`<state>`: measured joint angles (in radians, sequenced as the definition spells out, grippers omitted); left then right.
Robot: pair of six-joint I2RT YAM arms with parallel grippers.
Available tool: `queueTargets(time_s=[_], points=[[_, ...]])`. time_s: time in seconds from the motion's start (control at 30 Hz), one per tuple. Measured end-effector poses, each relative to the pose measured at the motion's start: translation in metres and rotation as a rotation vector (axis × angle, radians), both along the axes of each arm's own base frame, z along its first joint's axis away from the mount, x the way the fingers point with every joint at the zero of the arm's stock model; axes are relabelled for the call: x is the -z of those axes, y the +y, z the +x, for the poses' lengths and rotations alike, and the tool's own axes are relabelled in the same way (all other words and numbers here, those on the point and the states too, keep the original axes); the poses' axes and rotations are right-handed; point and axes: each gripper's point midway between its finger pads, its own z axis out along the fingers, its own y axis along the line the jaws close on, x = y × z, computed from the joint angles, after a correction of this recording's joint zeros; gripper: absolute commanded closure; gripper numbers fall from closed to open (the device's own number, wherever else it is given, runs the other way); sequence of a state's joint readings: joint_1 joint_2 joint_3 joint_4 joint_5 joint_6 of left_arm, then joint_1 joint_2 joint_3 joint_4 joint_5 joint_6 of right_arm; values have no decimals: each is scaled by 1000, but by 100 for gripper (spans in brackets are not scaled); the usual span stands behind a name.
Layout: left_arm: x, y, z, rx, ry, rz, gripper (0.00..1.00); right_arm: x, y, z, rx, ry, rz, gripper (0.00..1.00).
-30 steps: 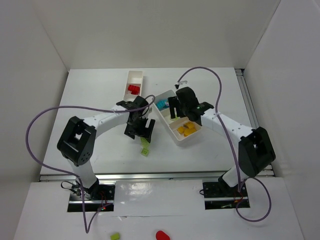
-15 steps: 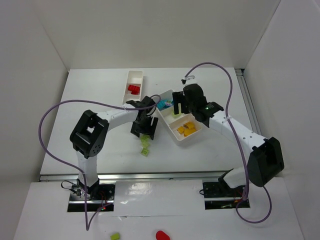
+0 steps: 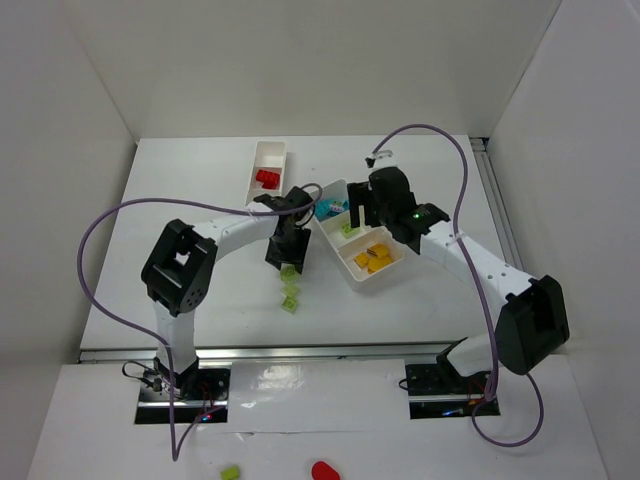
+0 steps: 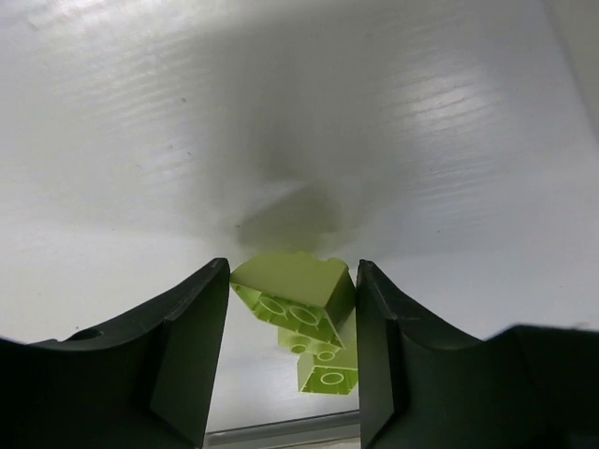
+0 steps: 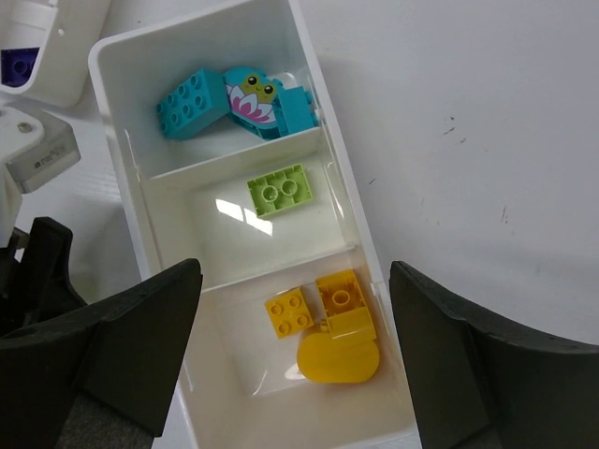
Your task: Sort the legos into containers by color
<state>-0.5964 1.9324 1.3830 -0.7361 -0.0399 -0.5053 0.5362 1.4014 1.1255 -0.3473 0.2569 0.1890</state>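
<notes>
My left gripper [image 4: 292, 281] is shut on a light green lego [image 4: 298, 292], which sits tilted between both jaws just above the table. More light green legos [image 4: 326, 372] lie right behind it; from above they show at the gripper's near side [image 3: 291, 297]. My right gripper [image 5: 295, 281] hangs open over a white container [image 5: 120, 178], holding nothing. That container holds cyan legos [image 5: 192, 101] in its far compartment, one light green lego [image 5: 281, 190] in the middle and yellow legos [image 5: 339, 329] in the near one. The second container [image 3: 283, 153] holds red legos [image 3: 265, 179].
A purple lego [image 5: 19, 65] shows in the second container's near end, at the top left of the right wrist view. The left gripper [image 3: 288, 255] and right gripper [image 3: 355, 212] work close together beside the slanted container [image 3: 393, 273]. Small green [image 3: 231, 471] and red [image 3: 324, 470] items lie below the table's edge.
The left jaws have closed in on the light green lego. The right gripper has opened over the container, and a light green lego now lies in the middle compartment.
</notes>
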Motion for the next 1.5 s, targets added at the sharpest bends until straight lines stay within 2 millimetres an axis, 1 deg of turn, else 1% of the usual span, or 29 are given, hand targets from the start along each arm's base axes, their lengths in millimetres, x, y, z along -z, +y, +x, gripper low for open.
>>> queueTargets(time_s=[0.13,0.23,0.33,0.47,0.57,0.6,0.63,0.67,0.7,0.73,0.77,0.8,0.87,0.9,0.93,0.97,1.0,1.07,1.13,1.23,1.3,1.37,1.4,1.47,1.5], points=[[-20,-4,13,-4,-38,1,50,1,-3,0,8,6,-7,12],[-45,-9,25,-6,-88,-13,50,3,-8,-2,21,16,-22,12],[-77,-18,38,-6,-152,-58,50,0,-16,-7,40,20,-35,12],[-124,-41,58,8,-240,-168,50,-16,-32,-18,80,-3,-30,12],[-150,-65,73,35,-280,-252,50,-24,-44,-31,115,-20,-17,12],[-154,-74,79,45,-292,-275,49,-25,-48,-36,122,-18,-17,12],[-157,-85,85,57,-297,-295,45,-26,-50,-39,130,-20,-10,12],[-157,-95,91,69,-302,-313,23,-27,-53,-44,138,-15,-8,12],[-153,-104,94,84,-300,-320,14,-28,-55,-47,143,-14,-6,12],[-150,-112,98,92,-295,-327,9,-28,-57,-50,148,-12,-2,12],[-145,-119,101,98,-289,-333,5,-28,-58,-53,154,-9,3,12],[-138,-124,104,101,-280,-331,4,-29,-59,-55,157,-6,5,12],[-128,-128,100,106,-255,-319,6,-28,-60,-58,159,3,8,12],[-126,-126,97,106,-244,-309,7,-27,-60,-59,159,7,8,12],[-127,-124,96,103,-245,-301,11,-26,-60,-60,158,11,10,12],[-127,-121,95,98,-252,-293,13,-26,-59,-60,156,14,14,12],[-129,-115,91,92,-259,-280,14,-25,-59,-60,156,16,15,12],[-130,-95,77,77,-258,-239,16,-23,-58,-61,152,22,19,12],[-133,-69,53,64,-253,-199,16,-20,-57,-62,145,30,22,12],[-134,-29,11,49,-245,-158,16,-16,-54,-63,133,42,28,12],[-128,-4,-18,37,-233,-136,14,-13,-49,-62,117,50,34,12],[-118,18,-46,8,-207,-115,14,-7,-41,-62,91,67,37,13],[-116,22,-51,-2,-201,-113,14,-5,-36,-62,75,76,40,13],[-111,32,-65,-34,-191,-112,13,3,-12,-65,6,95,45,13],[-110,36,-70,-45,-191,-111,13,7,6,-70,-49,107,52,13]])
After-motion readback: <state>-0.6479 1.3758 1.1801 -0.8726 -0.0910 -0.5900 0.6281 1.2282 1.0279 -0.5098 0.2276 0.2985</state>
